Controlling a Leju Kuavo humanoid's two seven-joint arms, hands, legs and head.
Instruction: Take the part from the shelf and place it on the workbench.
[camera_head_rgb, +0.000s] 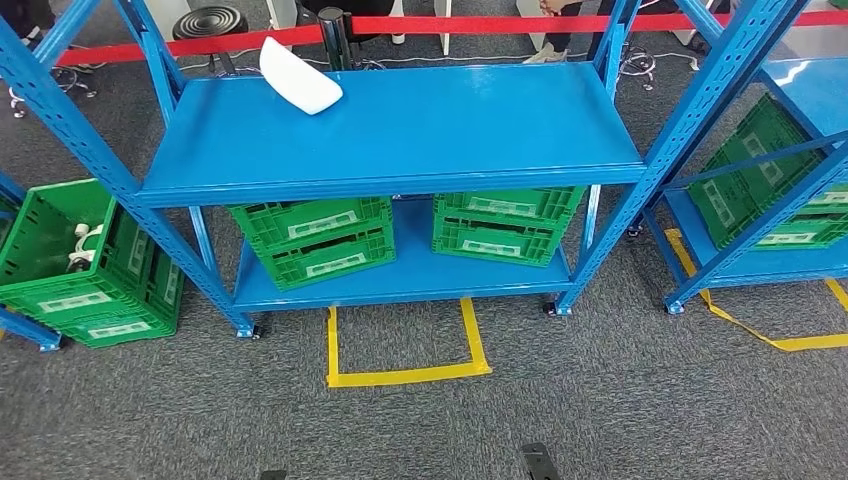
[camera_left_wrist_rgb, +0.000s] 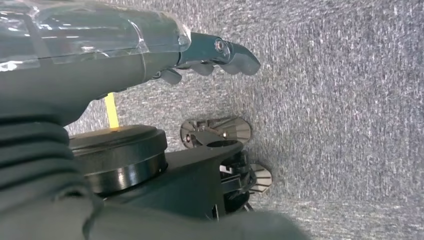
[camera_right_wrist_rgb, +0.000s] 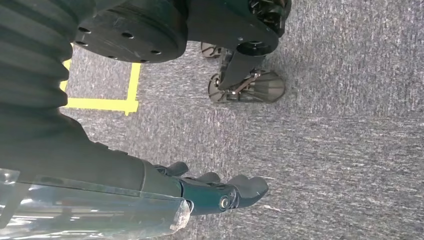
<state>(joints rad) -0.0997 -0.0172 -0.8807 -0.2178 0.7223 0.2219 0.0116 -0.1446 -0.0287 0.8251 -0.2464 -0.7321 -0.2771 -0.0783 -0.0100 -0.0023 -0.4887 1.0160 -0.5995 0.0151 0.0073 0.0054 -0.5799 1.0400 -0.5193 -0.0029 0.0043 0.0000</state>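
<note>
Grey carpet (camera_head_rgb: 600, 400) lies closest, under both hanging arms, with a yellow tape square (camera_head_rgb: 405, 345) marked on it just short of the blue shelf (camera_head_rgb: 400, 140). Both hands hang low beside the robot's body, well apart from the shelf and from the part. Seen from its wrist, the left hand (camera_left_wrist_rgb: 210, 57) holds nothing, its fingers loosely curled and slightly parted over bare carpet; the right hand (camera_right_wrist_rgb: 215, 187) looks the same, empty with fingers gently bent. Far ahead of and above both hands, the white part (camera_head_rgb: 300, 75) rests on the upper board of the shelf, toward its back edge and on the left hand's side, so the left arm seems the nearer one for the reach. It looks like a smooth, curved moulded shell, probably stiff plastic and light, lying tilted on one edge rather than flat. Its glossy skin would likely be slippery, so a pinch on the broad face could slide off; wrapping the fingers over a long edge, with the thumb under the curve, seems the surer hold. Being thin, it may flex or scuff if squeezed hard. Green crates (camera_head_rgb: 315, 240) sit on the lower board, below the part and nearer the hands. The workbench cannot be made out.
</note>
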